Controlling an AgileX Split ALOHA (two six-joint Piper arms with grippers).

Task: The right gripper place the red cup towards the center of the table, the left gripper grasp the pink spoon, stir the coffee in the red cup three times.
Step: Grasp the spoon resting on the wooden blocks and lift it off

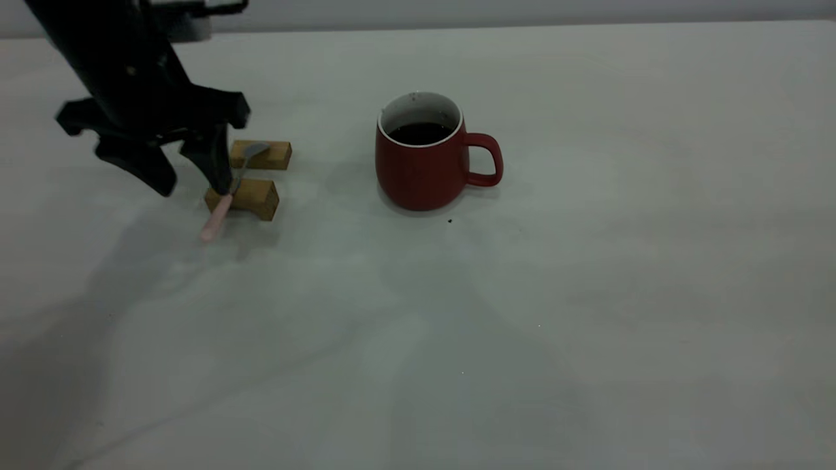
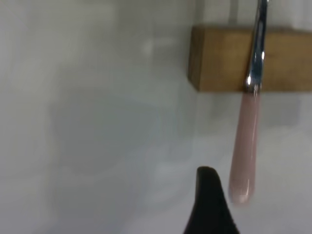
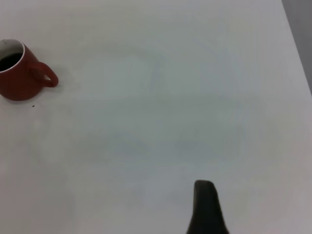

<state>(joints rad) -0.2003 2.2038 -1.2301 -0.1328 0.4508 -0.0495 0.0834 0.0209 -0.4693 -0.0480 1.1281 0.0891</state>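
The left hand (image 1: 189,177) is positioned with fingers spread wide directly over the pink spoon (image 1: 225,196), which is bridged across two wooden blocks (image 1: 251,176), its handle end projecting just beyond one fingertip, with the red cup (image 1: 421,160) well apart.

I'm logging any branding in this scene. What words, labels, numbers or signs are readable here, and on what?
None readable in any view.
The red cup is plain, with no logo.
The pink spoon and the two wooden blocks carry no marks.
The table shows only tiny dark specks.
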